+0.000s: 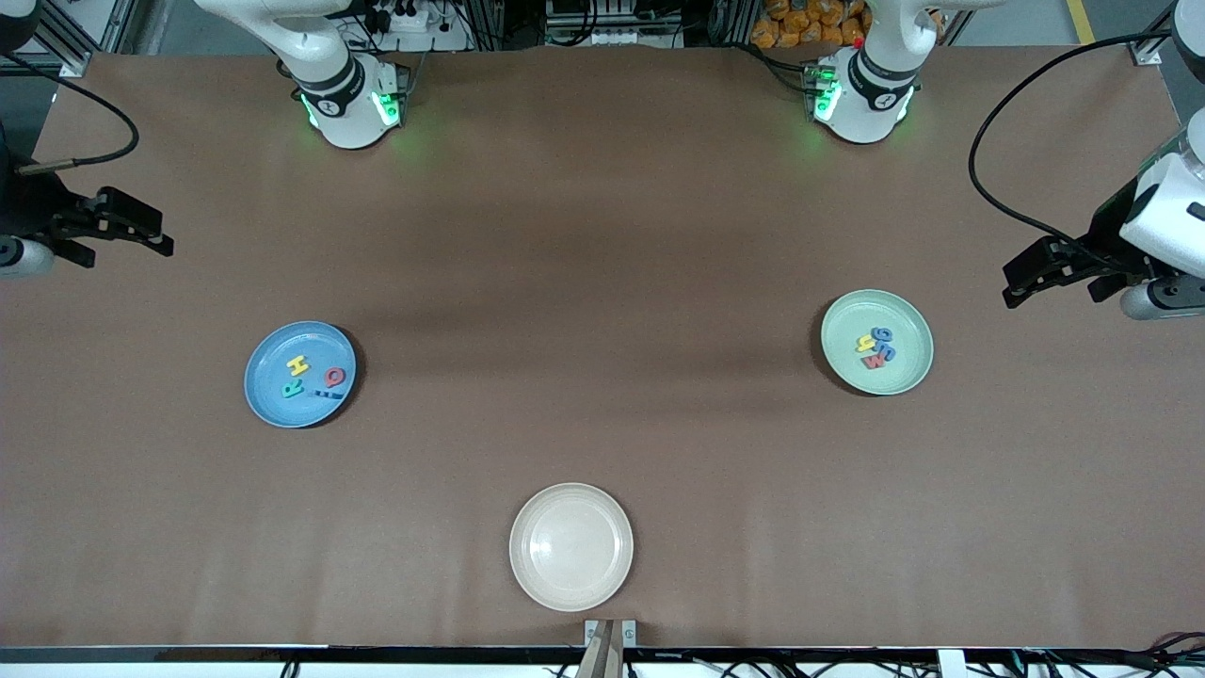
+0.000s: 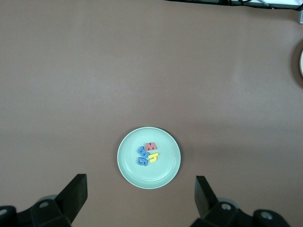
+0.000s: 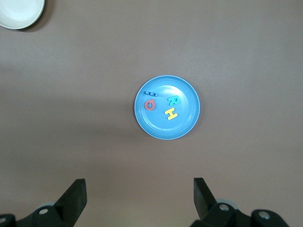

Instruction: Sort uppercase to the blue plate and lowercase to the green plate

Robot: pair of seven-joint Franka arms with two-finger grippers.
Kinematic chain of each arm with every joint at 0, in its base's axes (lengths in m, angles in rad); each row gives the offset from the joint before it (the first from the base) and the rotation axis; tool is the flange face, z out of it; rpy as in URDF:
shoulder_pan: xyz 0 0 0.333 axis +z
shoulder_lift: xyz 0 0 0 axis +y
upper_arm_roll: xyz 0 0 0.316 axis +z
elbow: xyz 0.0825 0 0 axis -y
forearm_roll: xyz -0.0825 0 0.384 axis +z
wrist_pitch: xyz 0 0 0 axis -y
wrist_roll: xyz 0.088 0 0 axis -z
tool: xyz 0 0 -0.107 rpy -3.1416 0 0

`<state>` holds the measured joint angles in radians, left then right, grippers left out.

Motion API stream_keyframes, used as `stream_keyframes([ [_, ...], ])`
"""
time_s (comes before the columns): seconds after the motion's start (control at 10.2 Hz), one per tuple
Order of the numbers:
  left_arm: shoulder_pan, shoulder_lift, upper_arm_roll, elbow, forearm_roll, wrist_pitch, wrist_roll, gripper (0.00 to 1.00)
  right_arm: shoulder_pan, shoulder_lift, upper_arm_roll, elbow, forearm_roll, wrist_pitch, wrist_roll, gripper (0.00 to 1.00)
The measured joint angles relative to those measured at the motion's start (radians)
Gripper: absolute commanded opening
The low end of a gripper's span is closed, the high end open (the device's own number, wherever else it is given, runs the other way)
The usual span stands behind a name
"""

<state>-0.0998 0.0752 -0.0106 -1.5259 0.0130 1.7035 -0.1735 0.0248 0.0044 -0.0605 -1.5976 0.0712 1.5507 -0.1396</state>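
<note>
The blue plate [image 1: 268, 363] lies toward the right arm's end of the table. It holds a yellow H [image 1: 297, 365], a teal R [image 1: 292, 387], a red Q [image 1: 335, 378] and a blue letter [image 1: 323, 395] lying by the rim. The green plate [image 1: 904, 372] lies toward the left arm's end. It holds a yellow h [image 1: 864, 343], a blue g [image 1: 882, 334], a second blue letter [image 1: 888, 350] and a red w [image 1: 877, 360]. My right gripper [image 1: 160, 235] is open and empty, high over the table's end. My left gripper [image 1: 1010, 282] is open and empty, high over its end.
A cream-beige plate [image 1: 571, 546] lies empty near the front edge, midway between the two arms. It shows at the edge of the left wrist view [image 2: 301, 59] and the right wrist view [image 3: 19, 12]. Black cables hang at both ends of the table.
</note>
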Motion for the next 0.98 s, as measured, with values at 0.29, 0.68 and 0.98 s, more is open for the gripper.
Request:
stream_keyframes([
  [0.29, -0.005, 0.0, 0.0, 0.0, 0.0, -0.006, 0.0, 1.0, 0.0, 0.002, 0.0, 0.001, 0.0, 0.002, -0.002, 1.0],
  [0.68, -0.016, 0.001, -0.005, -0.006, 0.0, -0.102, -0.019, 1.0, 0.0, 0.002, 0.0, 0.001, 0.0, 0.003, -0.003, 1.0],
  [0.98, -0.016, 0.001, -0.005, -0.025, -0.008, -0.107, -0.02, 1.0, 0.0, 0.002, -0.002, 0.002, 0.0, 0.003, -0.003, 1.0],
])
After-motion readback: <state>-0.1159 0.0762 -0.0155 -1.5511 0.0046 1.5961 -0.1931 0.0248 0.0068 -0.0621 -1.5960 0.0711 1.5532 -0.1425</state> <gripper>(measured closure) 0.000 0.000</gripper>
